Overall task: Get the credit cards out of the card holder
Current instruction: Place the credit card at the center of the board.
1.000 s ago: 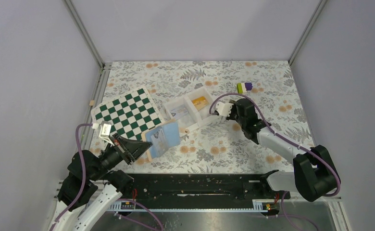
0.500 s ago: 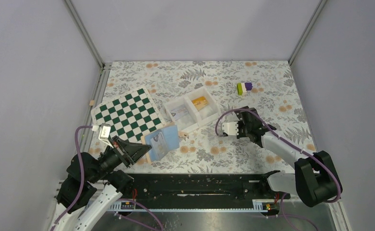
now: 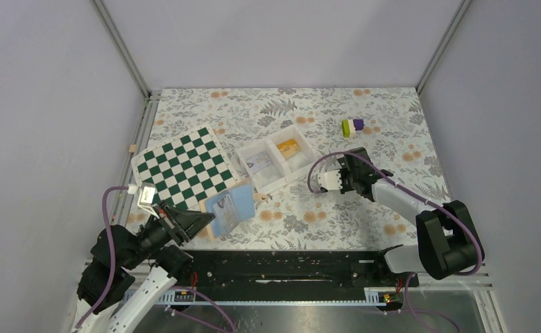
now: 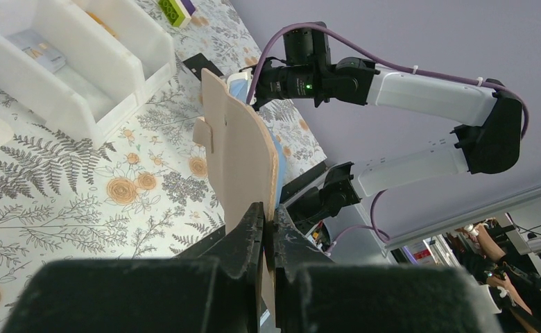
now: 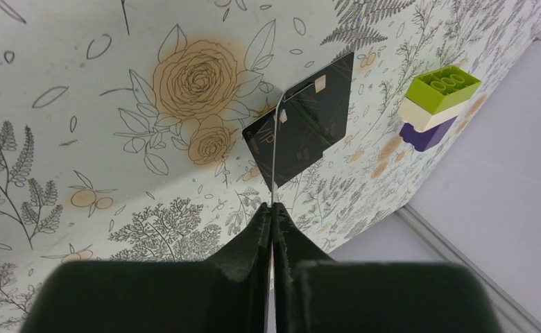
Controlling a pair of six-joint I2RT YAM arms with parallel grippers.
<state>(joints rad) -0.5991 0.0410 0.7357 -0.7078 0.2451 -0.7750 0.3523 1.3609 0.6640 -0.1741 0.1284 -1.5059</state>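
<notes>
**Left gripper****:** your left pincer is clamped on the lower edge of the card holder. The holder stands tilted on edge, with its tan back toward the left wrist camera and its blue face toward the overhead view.

**Right gripper****:** the tips are pressed together on a thin card seen edge-on. A dark card shows on both sides of that line. You cannot tell whether it is the same card or lies beneath.

**In the way:** from your left wrist view, the holder's tan back hides the right tips.

**White tray****:** it sits just beside the holder's far corner, between the chequered board and the right gripper. A whitish card lies in the compartment nearer the board, and an orange card in the other.

**Brick stack****:** it stands on the floral cloth, apart from both arms.
</notes>
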